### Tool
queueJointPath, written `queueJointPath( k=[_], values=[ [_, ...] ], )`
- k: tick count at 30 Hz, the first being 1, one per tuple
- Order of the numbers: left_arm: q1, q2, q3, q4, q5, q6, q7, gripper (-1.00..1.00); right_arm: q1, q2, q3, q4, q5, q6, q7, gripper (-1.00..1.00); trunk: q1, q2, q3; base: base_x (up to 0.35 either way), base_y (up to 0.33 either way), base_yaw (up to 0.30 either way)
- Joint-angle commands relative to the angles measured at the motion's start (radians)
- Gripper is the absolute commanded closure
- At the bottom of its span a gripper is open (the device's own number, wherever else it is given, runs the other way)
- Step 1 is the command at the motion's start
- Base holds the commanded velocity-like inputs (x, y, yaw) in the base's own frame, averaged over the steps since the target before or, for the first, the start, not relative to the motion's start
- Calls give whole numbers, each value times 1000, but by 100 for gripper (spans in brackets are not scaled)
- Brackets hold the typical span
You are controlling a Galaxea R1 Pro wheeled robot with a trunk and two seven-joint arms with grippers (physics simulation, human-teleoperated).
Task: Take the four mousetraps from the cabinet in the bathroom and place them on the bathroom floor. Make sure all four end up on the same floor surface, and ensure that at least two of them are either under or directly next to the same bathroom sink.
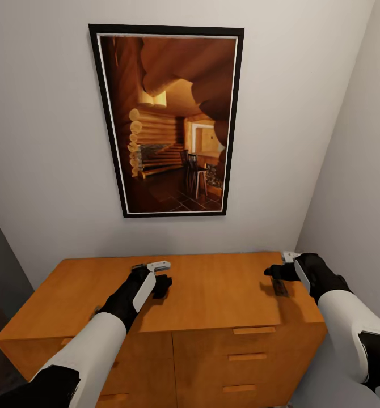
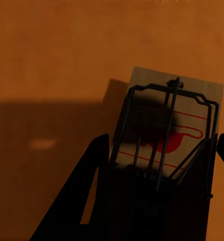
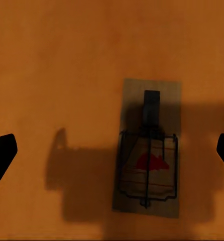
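Head view: both arms reach over the cabinet (image 1: pixel 212 294) under a framed picture (image 1: pixel 167 119). Left gripper (image 2: pixel 162 165) has its jaws closed on a mousetrap (image 2: pixel 192 100) — right gripper (image 3: pixel 112 150) hangs with jaws spread wide above another mousetrap (image 3: pixel 149 150) lying flat on the cabinet top.

A large framed picture (image 1: pixel 173 120) is hung on the pale grey wall (image 1: pixel 42 141). A thin black frame and a narrow white inner border are seen around it. A log-cabin interior is shown in it: stacked round log ends at left, heavy timber beams above, dark tiled flooring, a dark chair or stool near centre. A second grey wall (image 1: pixel 354 170) is met at the right, forming a corner. A dark grey surface (image 1: pixel 0 260) is seen at the left edge.
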Motion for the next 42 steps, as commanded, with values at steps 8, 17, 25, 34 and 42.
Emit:
queueJointPath(
  k=[8, 17, 25, 34, 42],
  values=[
    [-1, 0, -1, -59, 11, 7, 9, 100, -1, -9, -7, 2, 11, 25, 11, -100, 0, -1, -2, 0, 0, 0],
    [-1, 0, -1, -161, 15, 74, 8, 100, -1, -10, -7, 2, 11, 26, 7, -100, 0, -1, -2, 0, 0, 0],
    [-1, 0, 0, -190, 14, 113, 9, 100, -1, -10, -5, 5, 11, 27, 7, -100, 0, -1, -2, 0, 0, 0],
    [-1, 0, 0, -191, 15, 115, 9, 100, -1, -10, -5, 29, 11, 27, 7, -100, 8, -15, -8, 0, 0, 0],
    [-1, 0, -1, -190, 15, 115, 9, 100, -1, -10, -5, 33, 12, 26, 2, -100, 31, -57, -27, 0, 0, 0]
  ],
)
